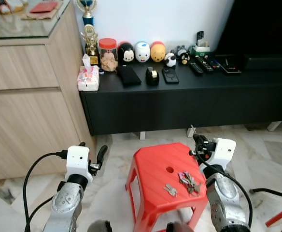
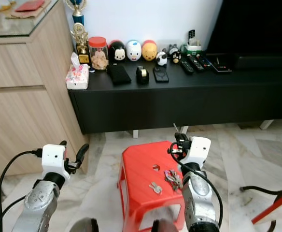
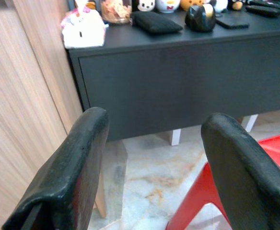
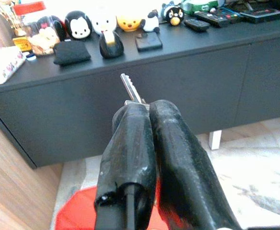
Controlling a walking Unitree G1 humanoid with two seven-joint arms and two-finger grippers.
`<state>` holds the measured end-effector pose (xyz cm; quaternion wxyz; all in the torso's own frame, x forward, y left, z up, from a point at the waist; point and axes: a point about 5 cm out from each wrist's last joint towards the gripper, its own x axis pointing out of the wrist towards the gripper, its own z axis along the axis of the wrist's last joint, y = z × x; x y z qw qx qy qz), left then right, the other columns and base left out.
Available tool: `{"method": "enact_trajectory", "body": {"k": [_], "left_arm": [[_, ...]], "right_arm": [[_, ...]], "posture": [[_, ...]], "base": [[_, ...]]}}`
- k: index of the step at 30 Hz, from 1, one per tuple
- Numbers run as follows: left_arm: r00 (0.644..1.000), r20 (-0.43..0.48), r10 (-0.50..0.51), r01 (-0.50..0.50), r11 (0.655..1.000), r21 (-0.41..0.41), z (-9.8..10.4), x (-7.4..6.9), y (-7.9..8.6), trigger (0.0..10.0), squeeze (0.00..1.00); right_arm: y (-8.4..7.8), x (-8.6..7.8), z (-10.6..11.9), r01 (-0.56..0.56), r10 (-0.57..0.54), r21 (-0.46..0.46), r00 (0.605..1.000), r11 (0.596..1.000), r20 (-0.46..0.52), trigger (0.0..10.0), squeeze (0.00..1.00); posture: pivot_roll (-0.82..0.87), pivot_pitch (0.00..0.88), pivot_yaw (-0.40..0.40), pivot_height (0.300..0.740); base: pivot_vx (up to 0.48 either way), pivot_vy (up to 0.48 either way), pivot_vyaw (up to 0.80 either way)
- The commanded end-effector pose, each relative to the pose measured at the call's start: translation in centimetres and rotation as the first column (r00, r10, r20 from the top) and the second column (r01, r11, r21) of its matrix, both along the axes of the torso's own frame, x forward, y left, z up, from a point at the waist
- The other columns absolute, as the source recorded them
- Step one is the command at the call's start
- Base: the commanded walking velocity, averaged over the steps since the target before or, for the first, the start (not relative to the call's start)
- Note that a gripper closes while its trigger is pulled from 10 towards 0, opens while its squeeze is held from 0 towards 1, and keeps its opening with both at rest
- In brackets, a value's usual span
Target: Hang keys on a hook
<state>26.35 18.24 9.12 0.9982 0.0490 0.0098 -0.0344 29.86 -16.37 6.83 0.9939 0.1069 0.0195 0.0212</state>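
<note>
The left gripper [image 1: 93, 157] hovers with fingers spread wide beside a wooden cabinet [image 1: 30, 101], holding nothing. At centre, a red stool [image 1: 155, 179] stands on the marble floor [image 1: 271, 150] before a black console [image 1: 189, 96]; two bunches of keys [image 1: 189, 181] lie on its seat. At right, the right gripper [image 4: 142, 112] pinches a single key [image 4: 129, 88], its blade jutting past the closed fingertips.

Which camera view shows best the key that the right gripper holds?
The right wrist view: the key sticks out, sharp and close, between the closed fingers of the right gripper. In the eye views it is a thin pale sliver above that gripper.
</note>
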Motion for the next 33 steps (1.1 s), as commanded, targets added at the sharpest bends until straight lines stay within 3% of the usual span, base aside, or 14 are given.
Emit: {"method": "enact_trajectory", "body": {"k": [1, 5, 33], "left_arm": [[1.000, 0.006, -0.004, 0.005, 1.000, -0.007, -0.07, 0.15, -0.15, 10.0, 0.00], [1.000, 0.005, 0.000, 0.000, 1.000, -0.009, -0.21, 0.21, 0.06, 10.0, 0.00], [1.000, 0.011, -0.023, 0.024, 0.999, -0.025, -0.27, -0.13, -0.11, 10.0, 0.00]], "right_arm": [[-0.04, 0.49, 1.12, -0.004, 0.005, -0.006, 0.999, 1.000, 0.036, 10.0, 0.00], [0.00, 0.44, 1.19, -0.005, 0.005, -0.004, 0.999, 1.000, 0.036, 10.0, 0.00], [0.22, 0.31, 1.03, -0.019, 0.019, 0.000, 1.000, 1.000, -0.023, 10.0, 0.00]], "posture": [[0.03, 0.000, -0.081, 0.721], [0.03, 0.000, -0.078, 0.740], [0.04, 0.000, -0.087, 0.740]], "base": [[0.000, 0.000, 0.00], [0.000, 0.000, 0.00], [0.000, 0.000, 0.00]]}}
